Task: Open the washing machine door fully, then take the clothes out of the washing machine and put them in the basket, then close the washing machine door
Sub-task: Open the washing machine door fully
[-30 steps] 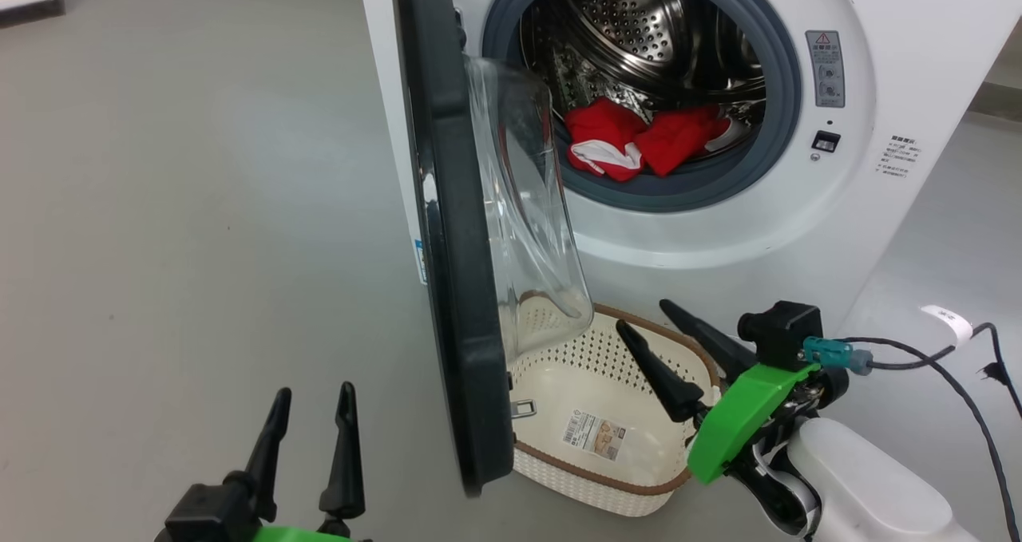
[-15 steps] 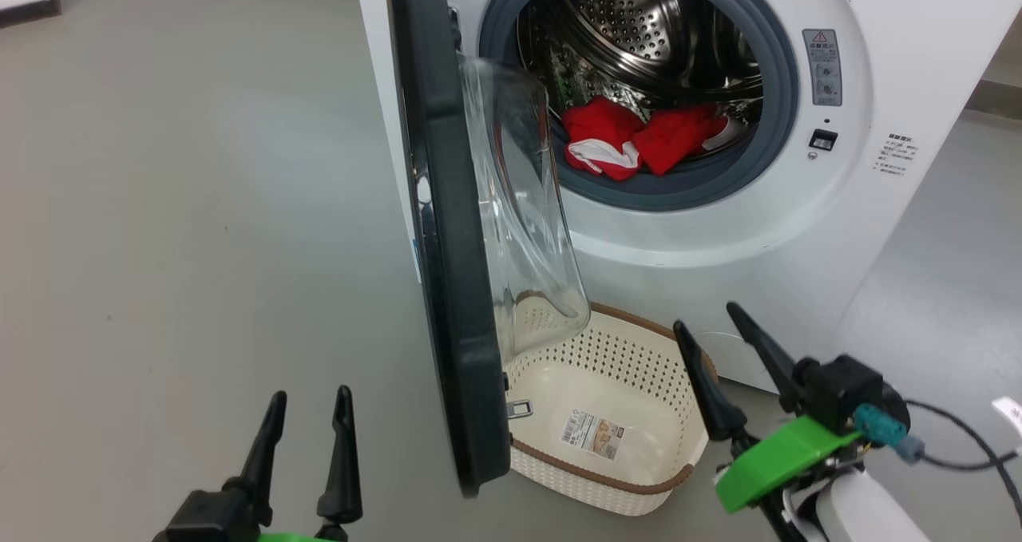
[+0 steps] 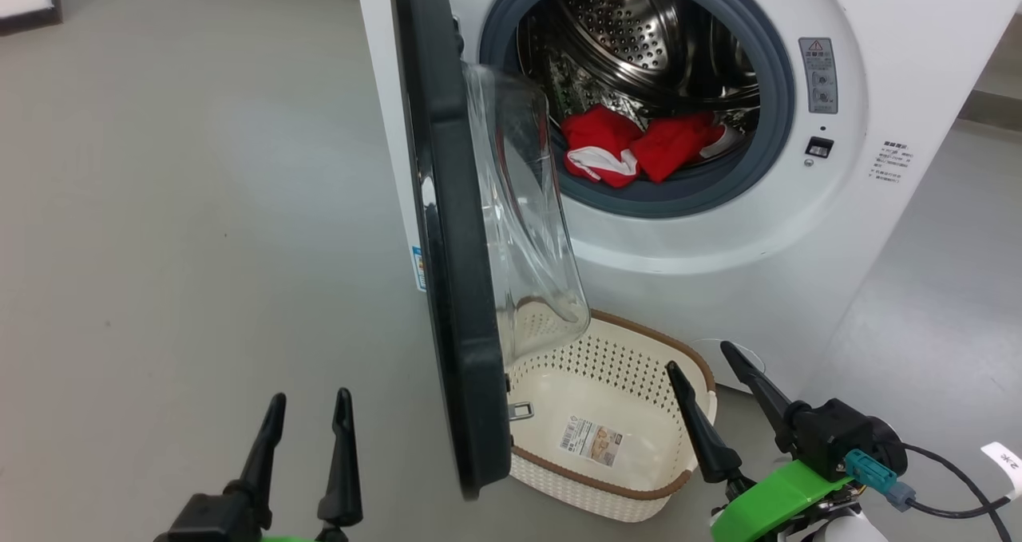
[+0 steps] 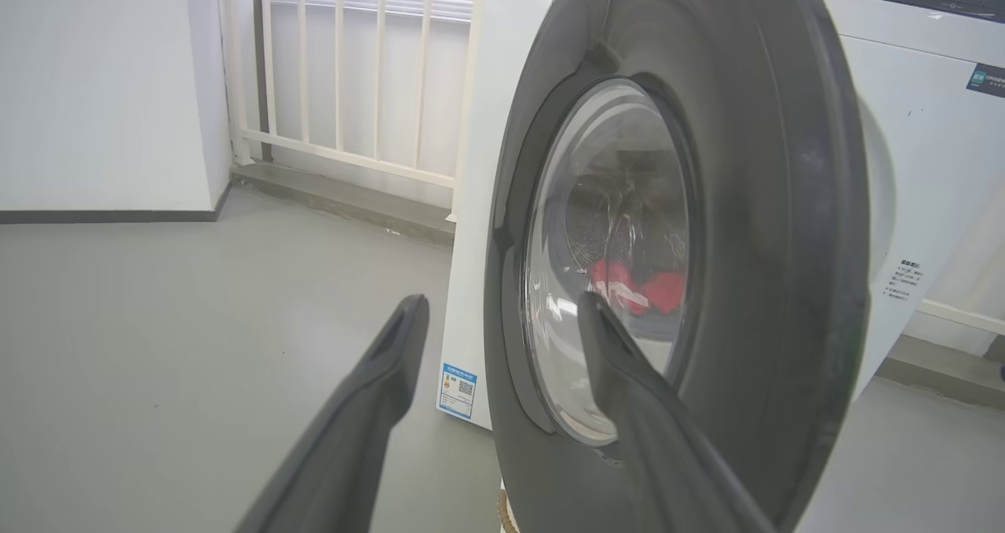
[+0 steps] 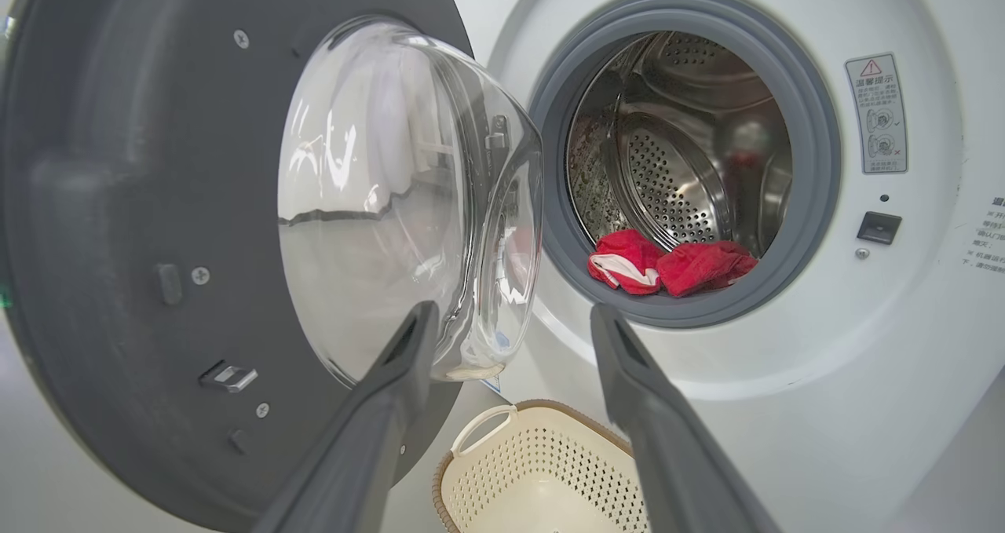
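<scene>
Since a second ago the right jaws have shifted slightly from above the right side of the basket [image 3: 607, 358] further to the right in the head view. They are now just beside the basket's right rim, tips pointing up toward the machine, while the left jaws sit where they were at the lower left. Both pairs are spread wide and carry nothing. Outward from the right jaws, the cream perforated basket sits on the floor [image 3: 200, 207] at the foot of the white washing machine [image 3: 718, 271], with only its paper label [image 3: 592, 440] inside. Above its left end hangs the glass bowl [image 3: 519, 207] of the washing machine door [image 3: 447, 247], which stands about square to the machine's front, arguably not yet fully open. The red clothes [image 3: 639, 147] lie at the front lip of the steel drum [image 3: 631, 31], upper centre, against the grey rubber ring [image 3: 663, 199]. The likely trouble is that a reach from here passes close by the bowl, so a forearm could knock the door. With the bowl overhanging the basket, a garment released too far left could also catch on it or drop to the floor. The trailing cable [image 3: 942, 502] at the lower right might snag too.
</scene>
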